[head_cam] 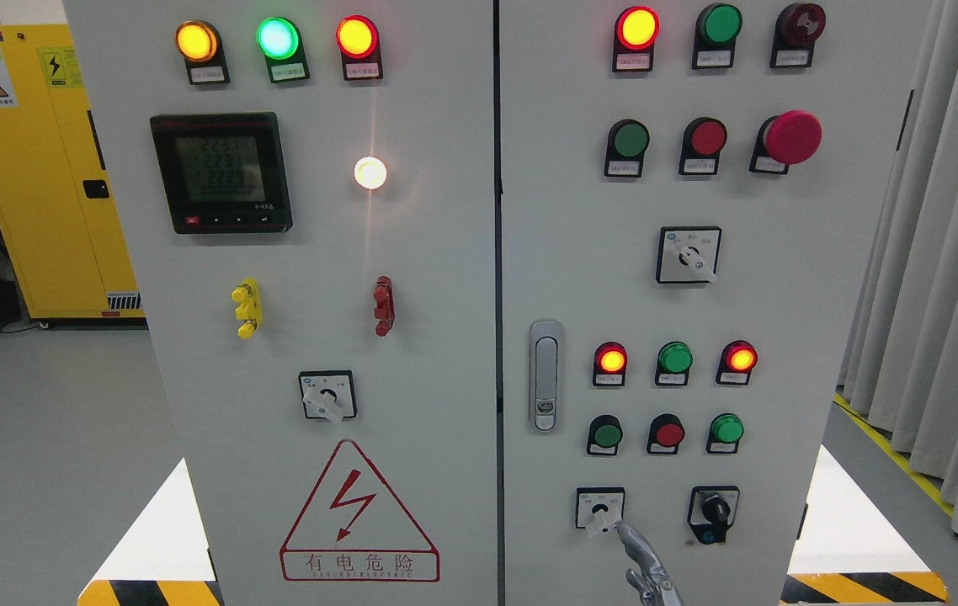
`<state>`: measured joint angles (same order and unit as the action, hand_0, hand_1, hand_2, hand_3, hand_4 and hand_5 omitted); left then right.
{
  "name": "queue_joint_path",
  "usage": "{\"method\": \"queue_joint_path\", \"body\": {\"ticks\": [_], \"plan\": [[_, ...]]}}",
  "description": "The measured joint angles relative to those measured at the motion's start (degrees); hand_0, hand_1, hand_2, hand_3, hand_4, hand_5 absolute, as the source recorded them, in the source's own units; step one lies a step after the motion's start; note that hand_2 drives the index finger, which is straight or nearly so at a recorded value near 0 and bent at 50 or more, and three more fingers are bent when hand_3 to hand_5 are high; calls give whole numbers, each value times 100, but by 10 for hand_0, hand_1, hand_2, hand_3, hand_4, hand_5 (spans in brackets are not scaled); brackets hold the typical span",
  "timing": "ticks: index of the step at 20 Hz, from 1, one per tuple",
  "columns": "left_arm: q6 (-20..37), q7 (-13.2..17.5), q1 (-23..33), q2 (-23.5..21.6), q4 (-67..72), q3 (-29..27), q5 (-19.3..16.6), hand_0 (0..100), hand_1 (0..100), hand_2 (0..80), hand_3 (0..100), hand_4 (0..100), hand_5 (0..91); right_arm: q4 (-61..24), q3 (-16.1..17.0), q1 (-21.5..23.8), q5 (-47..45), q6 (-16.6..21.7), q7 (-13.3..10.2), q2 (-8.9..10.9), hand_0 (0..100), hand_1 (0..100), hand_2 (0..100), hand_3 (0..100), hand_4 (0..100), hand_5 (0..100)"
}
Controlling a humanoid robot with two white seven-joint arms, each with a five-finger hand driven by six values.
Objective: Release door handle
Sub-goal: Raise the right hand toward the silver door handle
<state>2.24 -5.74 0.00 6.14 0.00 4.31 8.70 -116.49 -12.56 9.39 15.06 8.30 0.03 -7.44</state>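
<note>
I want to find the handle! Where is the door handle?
In the head view, the door handle is on the right door's left edge, beside the small red light.

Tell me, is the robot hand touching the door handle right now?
Apart. The head view shows the robot hand low on the right door, its fingertip near a rotary switch, with bare panel between it and the door handle.

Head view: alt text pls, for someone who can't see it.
A grey two-door electrical cabinet fills the frame, its silver door handle on the right door untouched. One robot hand rises from the bottom edge, a fingertip near a white rotary switch. Lit indicator lamps, push buttons, a digital meter and a red high-voltage warning triangle cover the doors.
</note>
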Motion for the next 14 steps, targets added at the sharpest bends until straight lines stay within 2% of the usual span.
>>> {"method": "queue_joint_path", "body": {"ticks": [2, 3, 4, 6, 7, 8, 9, 11, 12, 13, 14], "plan": [[0, 0, 0, -1, 0, 0, 0, 120, 556, 0, 0, 0, 0, -6, -3, -15, 223, -26, -40, 0, 286, 302, 0, 234, 320, 157], [0, 0, 0, -1, 0, 0, 0, 120, 556, 0, 0, 0, 0, -7, -5, -23, 381, -32, -49, 0, 290, 329, 0, 305, 390, 303], [0, 0, 0, -2, 0, 0, 0, 120, 556, 0, 0, 0, 0, -7, -5, -36, 555, -42, -60, 0, 328, 328, 0, 330, 420, 344], [0, 0, 0, -3, 0, 0, 0, 120, 556, 0, 0, 0, 0, -5, -7, -71, 918, -49, -107, 0, 408, 340, 0, 495, 613, 617], [0, 0, 0, -3, 0, 0, 0, 120, 556, 0, 0, 0, 0, -1, -8, -101, 1085, -50, -153, 0, 419, 342, 0, 502, 623, 628], [0, 0, 0, -4, 0, 0, 0, 120, 556, 0, 0, 0, 0, 6, -9, -134, 1264, -51, -184, 0, 428, 346, 0, 634, 732, 786], [0, 0, 0, -5, 0, 0, 0, 120, 556, 0, 0, 0, 0, 19, -10, -177, 1455, -56, -236, 0, 431, 347, 0, 696, 800, 862], [0, 0, 0, -7, 0, 0, 0, 120, 556, 0, 0, 0, 0, 53, -14, -281, 1873, -130, -335, -2, 415, 347, 0, 744, 864, 928], [0, 0, 0, -8, 0, 0, 0, 120, 556, 0, 0, 0, 0, 68, -17, -319, 2086, -218, -396, -3, 410, 342, 0, 837, 926, 1000], [0, 0, 0, -8, 0, 0, -1, 120, 556, 0, 0, 0, 0, 83, -26, -366, 2346, -303, -469, -5, 408, 340, 0, 838, 926, 1000], [0, 0, 0, -8, 0, 0, 0, 120, 556, 0, 0, 0, 0, 103, -37, -421, 2579, -395, -532, -7, 401, 335, 0, 884, 941, 1000]]}}
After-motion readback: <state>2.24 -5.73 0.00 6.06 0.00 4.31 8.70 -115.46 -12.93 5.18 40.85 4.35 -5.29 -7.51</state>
